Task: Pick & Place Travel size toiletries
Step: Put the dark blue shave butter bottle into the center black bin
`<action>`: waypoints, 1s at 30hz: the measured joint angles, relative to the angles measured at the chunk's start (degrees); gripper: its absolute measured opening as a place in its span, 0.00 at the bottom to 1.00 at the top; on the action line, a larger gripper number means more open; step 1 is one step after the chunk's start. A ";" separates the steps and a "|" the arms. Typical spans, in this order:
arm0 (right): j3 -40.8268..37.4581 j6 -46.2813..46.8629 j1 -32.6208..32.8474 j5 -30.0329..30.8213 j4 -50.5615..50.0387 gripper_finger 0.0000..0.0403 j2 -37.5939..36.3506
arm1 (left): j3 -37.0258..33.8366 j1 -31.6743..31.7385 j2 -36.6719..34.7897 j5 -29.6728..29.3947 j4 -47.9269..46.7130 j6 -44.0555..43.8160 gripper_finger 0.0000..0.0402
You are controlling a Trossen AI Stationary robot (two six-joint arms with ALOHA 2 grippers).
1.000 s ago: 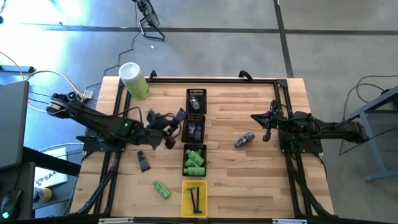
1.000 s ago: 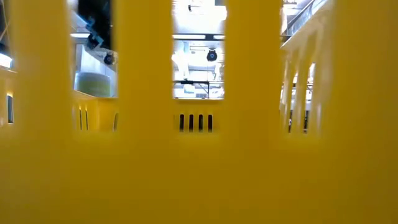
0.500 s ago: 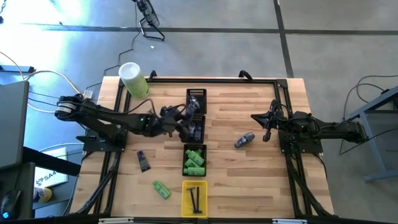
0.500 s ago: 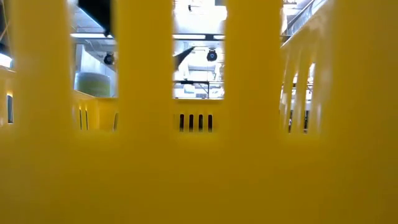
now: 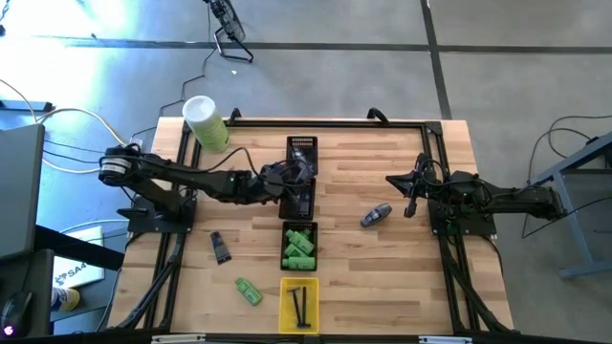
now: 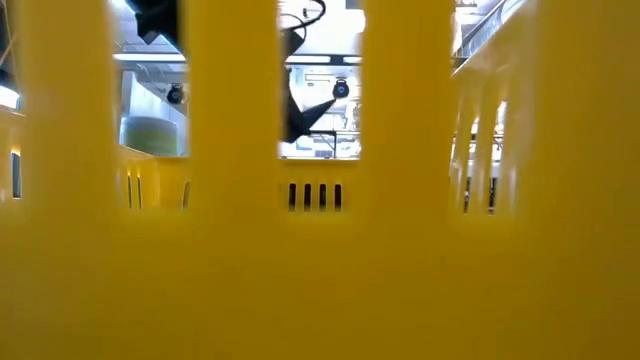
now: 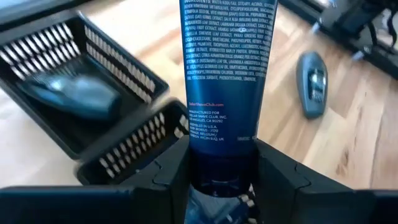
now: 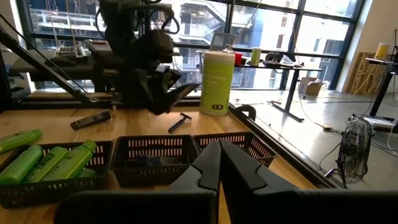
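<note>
I see my left gripper (image 7: 221, 177) clenched on a blue tube (image 7: 225, 68) over the middle black tray (image 5: 300, 199); its white print reads "INGREDIENTS" and "DollarShaveClub.com". At table centre run three black trays and one yellow tray (image 5: 299, 306). Green bottles (image 5: 299, 247) fill the nearest black tray; one more (image 5: 249, 291) lies at 7 o'clock. A grey oval (image 5: 376, 214) lies at 3 o'clock, beside my clenched, empty right gripper (image 8: 219, 163).
</note>
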 joint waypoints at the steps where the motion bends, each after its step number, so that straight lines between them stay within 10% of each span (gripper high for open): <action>1: 0.00 -0.02 0.02 -0.02 -0.04 0.00 0.02 | 0.02 -0.02 0.62 0.56 -0.01 -0.82 0.33; 30: 0.00 -0.02 0.01 0.00 -0.19 0.01 0.01 | 0.02 0.00 7.34 9.35 -4.64 -11.55 0.33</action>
